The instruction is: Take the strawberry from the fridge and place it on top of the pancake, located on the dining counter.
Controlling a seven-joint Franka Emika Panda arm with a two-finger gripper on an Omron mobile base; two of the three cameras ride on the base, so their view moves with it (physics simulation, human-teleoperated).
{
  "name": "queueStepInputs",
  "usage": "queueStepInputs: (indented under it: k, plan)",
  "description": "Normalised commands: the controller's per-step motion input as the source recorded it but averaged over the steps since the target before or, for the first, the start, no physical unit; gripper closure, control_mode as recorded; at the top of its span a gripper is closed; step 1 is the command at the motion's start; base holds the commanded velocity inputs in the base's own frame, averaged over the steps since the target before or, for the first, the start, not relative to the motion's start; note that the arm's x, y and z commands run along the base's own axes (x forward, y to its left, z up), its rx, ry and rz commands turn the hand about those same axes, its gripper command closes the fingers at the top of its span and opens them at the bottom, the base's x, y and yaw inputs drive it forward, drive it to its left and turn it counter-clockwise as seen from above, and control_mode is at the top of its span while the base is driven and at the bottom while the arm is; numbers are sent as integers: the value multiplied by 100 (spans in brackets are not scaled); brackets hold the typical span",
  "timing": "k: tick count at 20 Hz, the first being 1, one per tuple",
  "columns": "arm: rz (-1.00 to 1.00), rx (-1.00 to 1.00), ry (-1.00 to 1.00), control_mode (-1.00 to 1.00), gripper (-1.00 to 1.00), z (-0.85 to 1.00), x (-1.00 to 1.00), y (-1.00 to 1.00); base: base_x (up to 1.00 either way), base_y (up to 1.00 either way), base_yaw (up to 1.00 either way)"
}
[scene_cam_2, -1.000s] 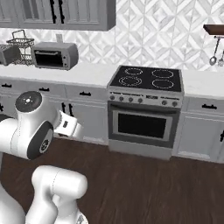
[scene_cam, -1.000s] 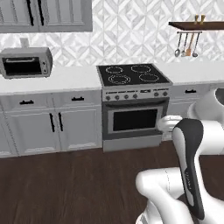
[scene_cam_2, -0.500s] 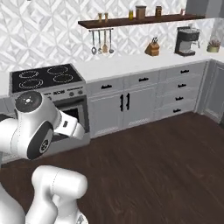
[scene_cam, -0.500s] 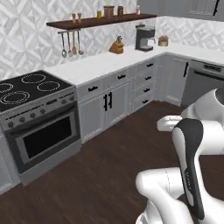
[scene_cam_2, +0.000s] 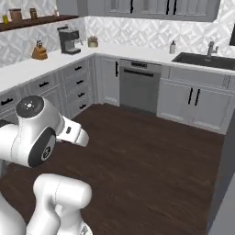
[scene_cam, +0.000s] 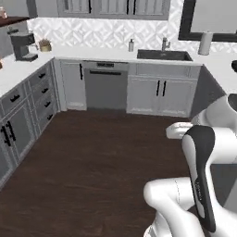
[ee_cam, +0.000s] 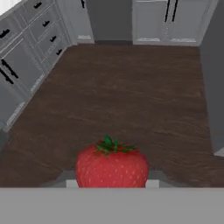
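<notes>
Strawberry: bright red, green-capped.

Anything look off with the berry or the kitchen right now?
Nothing stands out. The strawberry sits upright, leaves up, low in the hand view above the dark wood floor. Cabinet doors are shut and the dishwasher looks closed.

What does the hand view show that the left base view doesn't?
Hand view alone: the strawberry held at the pincer, above the dark wood floor. Left base view alone: the sink, the coffee machine, the paper towel roll and the arm's white body. Both share the dark floor, the grey drawer cabinets and the dishwasher.
</notes>
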Motion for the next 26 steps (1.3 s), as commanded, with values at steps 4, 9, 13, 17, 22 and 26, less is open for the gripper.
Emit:
queueStepInputs:
  k: [4,9,13,17,22,26]
  plan:
    - [0,0,0,100,100,0,0,0,29,-5,-92]
    - [0,0,0,100,100,0,0,0,42,-26,-84]
    - [0,0,0,100,100,0,0,0,74,-61,-69]
    - [0,0,0,100,100,0,0,0,96,-87,-57]
    - [0,0,0,100,100,0,0,0,92,-98,-51]
    - [0,0,0,100,100,0,0,0,86,-99,-46]
